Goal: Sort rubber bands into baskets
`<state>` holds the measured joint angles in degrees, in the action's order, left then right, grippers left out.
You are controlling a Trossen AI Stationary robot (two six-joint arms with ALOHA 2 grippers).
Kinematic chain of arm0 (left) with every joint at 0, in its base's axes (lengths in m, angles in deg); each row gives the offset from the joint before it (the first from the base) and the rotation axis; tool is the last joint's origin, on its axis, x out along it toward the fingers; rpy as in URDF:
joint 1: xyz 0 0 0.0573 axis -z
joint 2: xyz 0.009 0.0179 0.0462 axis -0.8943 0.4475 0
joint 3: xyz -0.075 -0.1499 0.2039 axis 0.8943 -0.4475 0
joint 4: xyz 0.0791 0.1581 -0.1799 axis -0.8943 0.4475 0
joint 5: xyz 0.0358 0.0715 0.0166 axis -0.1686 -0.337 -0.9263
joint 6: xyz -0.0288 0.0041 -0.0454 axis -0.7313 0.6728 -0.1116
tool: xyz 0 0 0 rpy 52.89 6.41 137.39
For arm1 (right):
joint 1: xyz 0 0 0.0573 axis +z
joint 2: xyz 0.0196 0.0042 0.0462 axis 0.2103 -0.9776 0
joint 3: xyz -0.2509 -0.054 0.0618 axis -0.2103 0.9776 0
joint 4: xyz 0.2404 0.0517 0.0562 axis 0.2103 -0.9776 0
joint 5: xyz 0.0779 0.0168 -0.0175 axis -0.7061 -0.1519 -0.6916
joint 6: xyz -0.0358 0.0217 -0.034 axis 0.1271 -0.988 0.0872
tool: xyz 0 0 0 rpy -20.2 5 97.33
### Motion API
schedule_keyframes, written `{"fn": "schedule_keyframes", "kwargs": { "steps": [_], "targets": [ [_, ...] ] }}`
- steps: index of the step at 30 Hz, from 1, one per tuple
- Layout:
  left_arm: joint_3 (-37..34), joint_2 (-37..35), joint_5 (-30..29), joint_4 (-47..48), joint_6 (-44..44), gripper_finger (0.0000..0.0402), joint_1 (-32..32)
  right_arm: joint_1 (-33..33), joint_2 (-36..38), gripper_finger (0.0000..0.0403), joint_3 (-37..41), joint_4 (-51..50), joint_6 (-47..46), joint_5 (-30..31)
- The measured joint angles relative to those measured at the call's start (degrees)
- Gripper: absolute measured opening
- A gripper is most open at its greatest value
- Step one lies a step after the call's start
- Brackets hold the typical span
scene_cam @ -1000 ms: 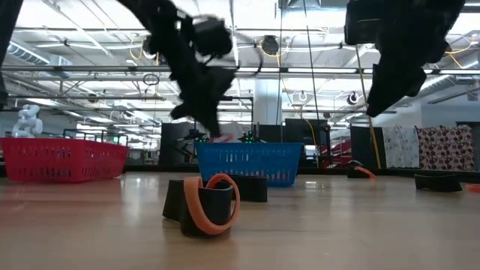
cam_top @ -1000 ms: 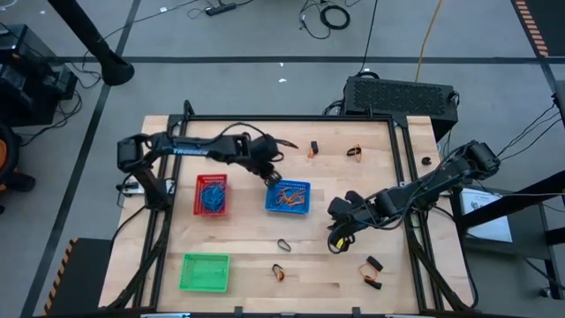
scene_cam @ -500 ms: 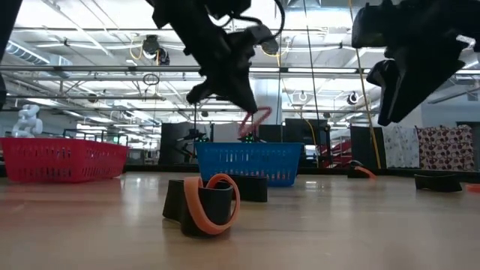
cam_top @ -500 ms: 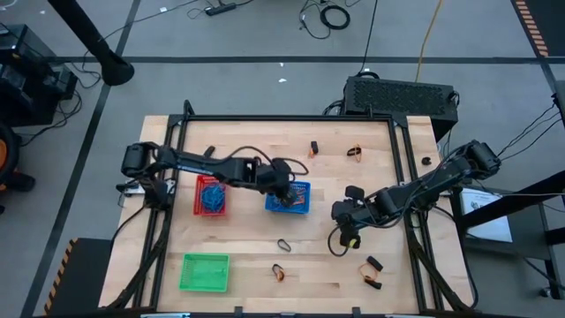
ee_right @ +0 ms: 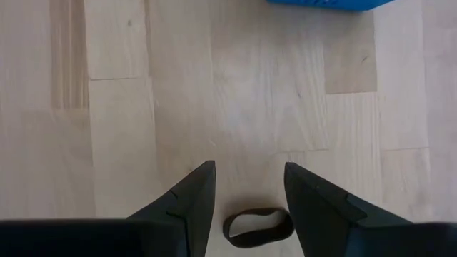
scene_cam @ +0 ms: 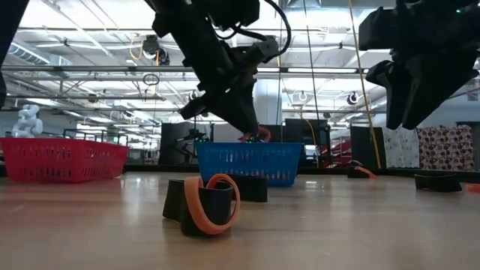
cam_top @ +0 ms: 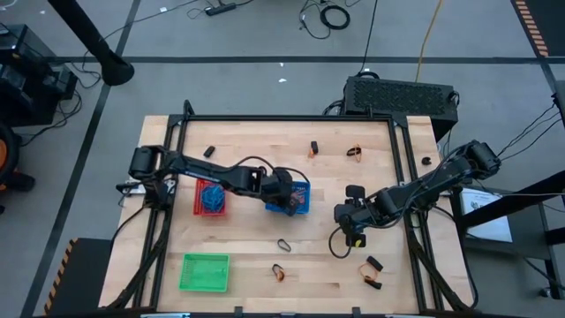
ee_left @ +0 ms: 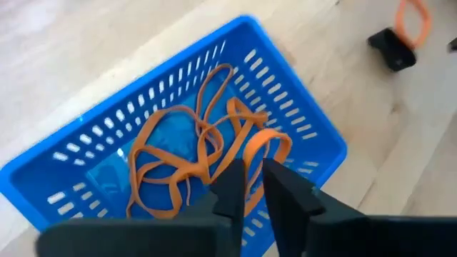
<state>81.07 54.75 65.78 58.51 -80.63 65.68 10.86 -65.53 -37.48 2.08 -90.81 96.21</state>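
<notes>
The blue basket (cam_top: 303, 187) holds several orange rubber bands (ee_left: 178, 153). My left gripper (ee_left: 254, 175) hangs low over that basket, its fingers a narrow gap apart, with an orange band (ee_left: 270, 140) in the gap. This band shows just above the basket's rim (scene_cam: 260, 136) in the low view. The red basket (cam_top: 210, 196) holds blue bands; the green basket (cam_top: 205, 271) stands near the front left. My right gripper (ee_right: 247, 182) is open above bare table right of the blue basket, with a black band (ee_right: 258, 226) lying on the wood beyond its fingers. My left gripper points down into the blue basket, and a strip of the orange band (ee_left: 250, 187) runs through the gap between its fingers. The band's loop (ee_left: 280, 143) lies over the other bands. I cannot tell whether the fingers touch it.
Loose bands lie about the table: a black one (cam_top: 284, 245) in front of the blue basket, orange-and-black ones near the front (cam_top: 279, 272) (cam_top: 372, 265) and at the far side (cam_top: 313, 148) (cam_top: 355, 152). A black frame (cam_top: 402, 177) rims the tabletop.
My left gripper has carried the orange band toward the table's right, from the blue basket's left far corner to over its middle. The band hung clear below the fingers and now reaches into the basket. My right gripper has rolled in place.
</notes>
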Motion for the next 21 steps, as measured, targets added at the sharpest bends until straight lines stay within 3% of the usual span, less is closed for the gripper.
{"fn": "schedule_keyframes", "kwargs": {
  "steps": [6, 15, 21],
  "targets": [
    [0.44, -0.28, 2.95, 0.93, 2.59, 0.0092, -0.68, -0.01, 0.0, 0.016, 0.0, -2.01, -0.35, 0.02],
    [5.5, -0.51, 5.45, 7.47, 9.06, 0.0095, -1.59, 0.04, 0.0, 0.016, -0.02, -8.58, -5.41, 0.01],
    [9.07, -0.51, 14.29, 7.24, 17.1, 0.0095, 0.8, 2.03, 0.0, 0.016, -0.02, -10.17, -11.19, 0.17]
  ]
}}
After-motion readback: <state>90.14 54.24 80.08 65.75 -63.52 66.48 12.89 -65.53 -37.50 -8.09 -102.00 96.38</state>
